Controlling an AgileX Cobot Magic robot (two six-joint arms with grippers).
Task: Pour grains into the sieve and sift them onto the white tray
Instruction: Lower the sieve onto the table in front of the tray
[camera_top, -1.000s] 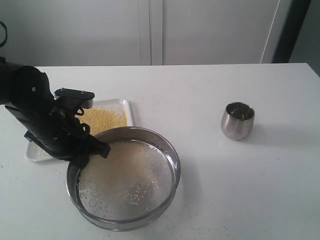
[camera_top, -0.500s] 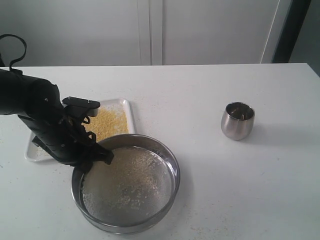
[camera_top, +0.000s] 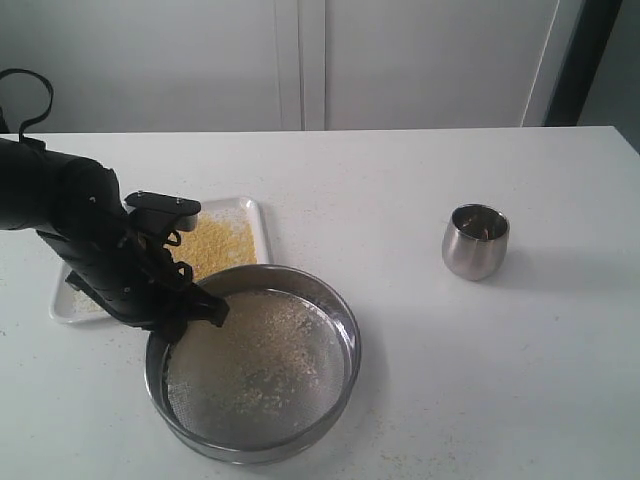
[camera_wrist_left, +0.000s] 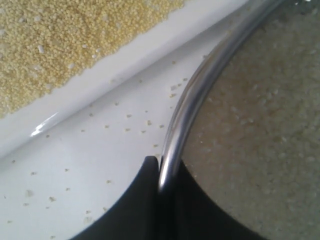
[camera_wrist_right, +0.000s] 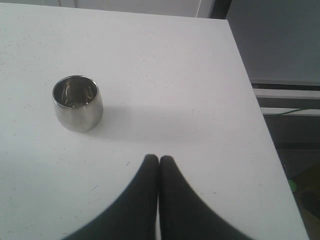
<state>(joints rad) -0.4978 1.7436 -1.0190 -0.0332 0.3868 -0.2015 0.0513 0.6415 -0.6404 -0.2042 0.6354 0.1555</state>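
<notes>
Left wrist view | left tool (camera_wrist_left: 159, 164) pinches sieve (camera_wrist_left: 200, 82) rim | grains (camera_wrist_left: 260, 130) seemingly inside

The sieve (camera_top: 262, 447) has shifted, grains (camera_top: 255, 368) seemingly spread thinner.

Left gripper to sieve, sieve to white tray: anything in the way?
Nothing visible. The left gripper is clamped on the sieve rim, jaws either side of it. Between sieve and white tray lies only a strip of table with stray grains; the steel cup stands far off on the other side.
</notes>
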